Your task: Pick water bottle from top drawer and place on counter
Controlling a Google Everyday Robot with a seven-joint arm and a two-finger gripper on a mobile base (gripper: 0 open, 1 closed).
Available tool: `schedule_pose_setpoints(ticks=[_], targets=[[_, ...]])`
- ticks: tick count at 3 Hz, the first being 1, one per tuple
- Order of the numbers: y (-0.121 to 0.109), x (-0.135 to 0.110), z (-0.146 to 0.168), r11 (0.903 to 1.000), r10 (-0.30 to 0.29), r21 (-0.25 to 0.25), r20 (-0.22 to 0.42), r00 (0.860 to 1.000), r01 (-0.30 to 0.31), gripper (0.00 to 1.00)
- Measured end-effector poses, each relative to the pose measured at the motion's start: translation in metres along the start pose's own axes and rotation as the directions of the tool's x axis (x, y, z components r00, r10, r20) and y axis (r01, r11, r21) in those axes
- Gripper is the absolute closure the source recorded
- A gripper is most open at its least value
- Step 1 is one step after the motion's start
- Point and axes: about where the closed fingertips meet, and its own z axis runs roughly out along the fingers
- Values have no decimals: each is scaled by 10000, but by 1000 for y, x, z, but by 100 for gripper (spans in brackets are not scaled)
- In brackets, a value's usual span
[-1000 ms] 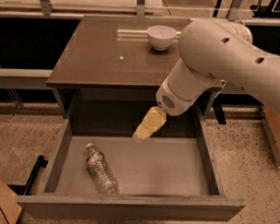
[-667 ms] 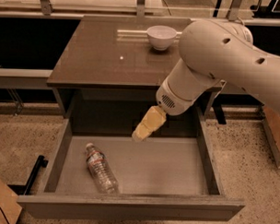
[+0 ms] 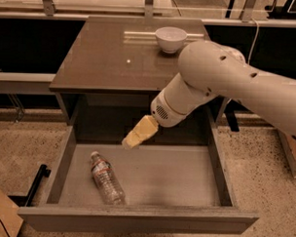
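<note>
Above the open top drawer [image 3: 175, 176], the gripper [image 3: 133, 138], whose opening cannot be told, should descend toward seven o'clock and straddle the lying water bottle [image 3: 107, 177] across its ribbed middle.

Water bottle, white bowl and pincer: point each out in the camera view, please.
water bottle [image 3: 107, 178], camera view, middle of its ribbed body.
white bowl [image 3: 170, 43], camera view, its outer wall.
pincer [image 3: 128, 142], camera view, its yellowish tip, hanging over the top drawer [image 3: 175, 177].
</note>
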Motion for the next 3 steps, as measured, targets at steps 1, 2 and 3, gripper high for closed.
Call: schedule_pose_setpoints(ticks=[1, 2, 3], targets=[[-1, -1, 2, 10000, -2, 17, -26, 10000, 2, 0], [-1, 1, 3, 9999, -68, 92, -255, 9997, 71, 0], [26, -11, 51, 9997, -235, 41, -370, 9990, 236, 0]])
